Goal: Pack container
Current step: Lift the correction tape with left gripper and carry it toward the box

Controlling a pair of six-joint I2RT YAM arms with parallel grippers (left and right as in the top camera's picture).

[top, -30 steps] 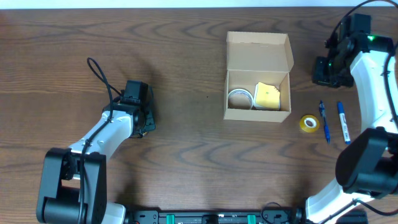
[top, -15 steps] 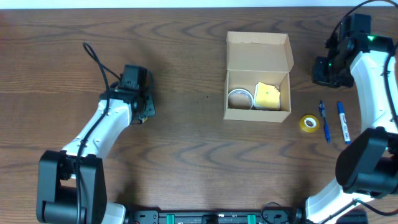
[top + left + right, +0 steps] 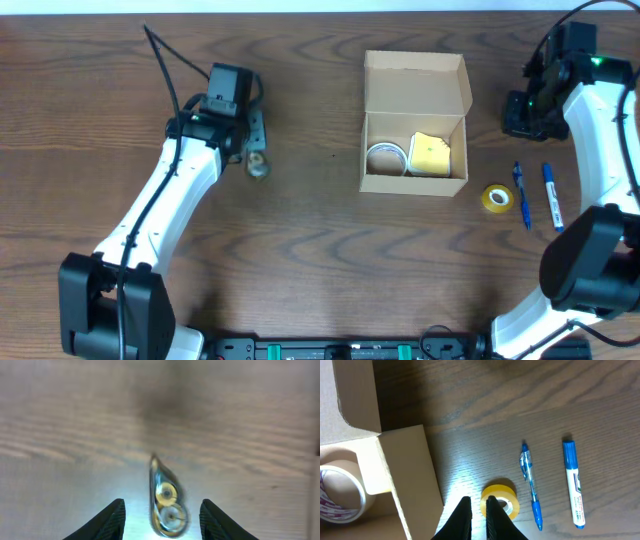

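While the overhead view looks down on the brown tabletop, the container sits right of centre with its flap lid laid back, holding a pale tape roll and a yellow item. A yellow tape roll and two blue pens lie on the wood just to its right. The left pincer stands well left of the box, a small dispenser at its tips. From the left wrist, blurred, its jaws are spread, the dispenser between them and clear of both. From the right wrist, the right pincer is closed on nothing, the yellow roll just beyond it, near the box wall
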